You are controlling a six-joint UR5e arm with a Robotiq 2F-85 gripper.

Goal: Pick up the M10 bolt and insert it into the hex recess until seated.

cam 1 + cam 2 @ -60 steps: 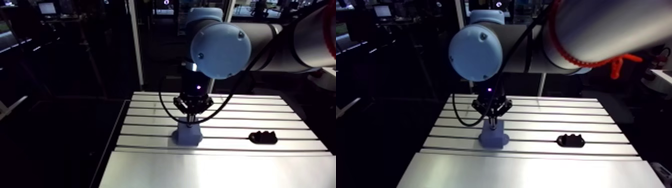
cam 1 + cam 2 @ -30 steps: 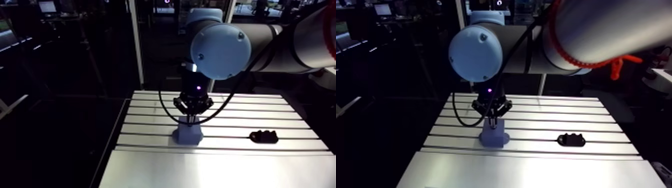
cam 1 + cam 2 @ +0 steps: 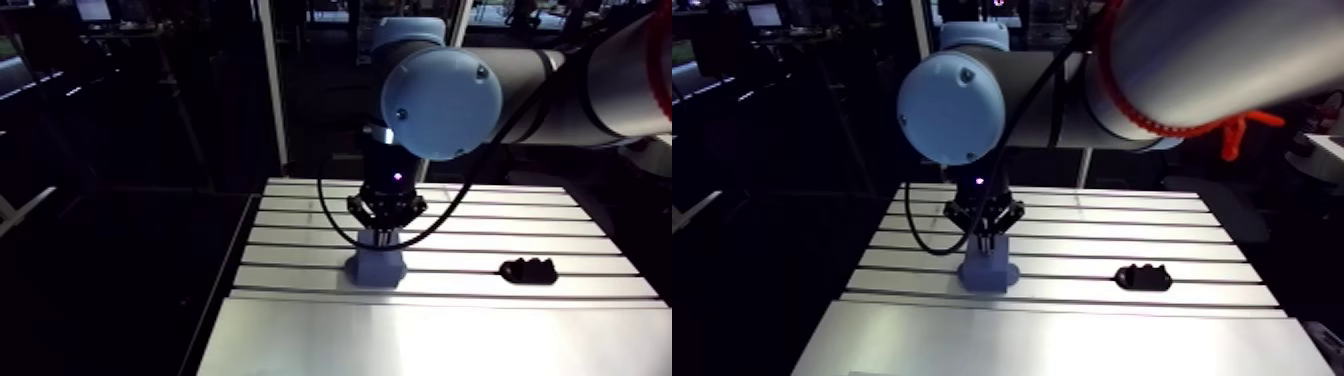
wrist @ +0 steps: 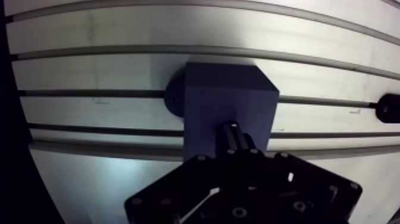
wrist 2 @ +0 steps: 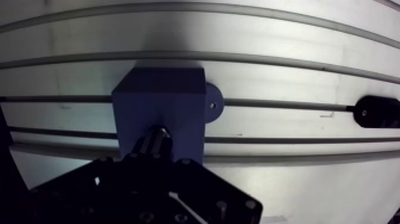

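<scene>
Right over the blue block [image 4: 229,104], the M10 bolt [image 4: 237,134] points into the top face where the hex recess must lie, hidden beneath it, and the end effector [image 3: 383,237] is closed tight on its shank. You should drive straight down, slow and plumb, releasing only once it bottoms. Mind the block's footing on the counter [image 3: 450,335]; the black fixture [image 3: 527,270] sits well apart.

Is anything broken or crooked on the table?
Nothing looks odd. The blue block sits flat on the slotted table, the bolt meets its top under the gripper, and the black part lies apart.
</scene>
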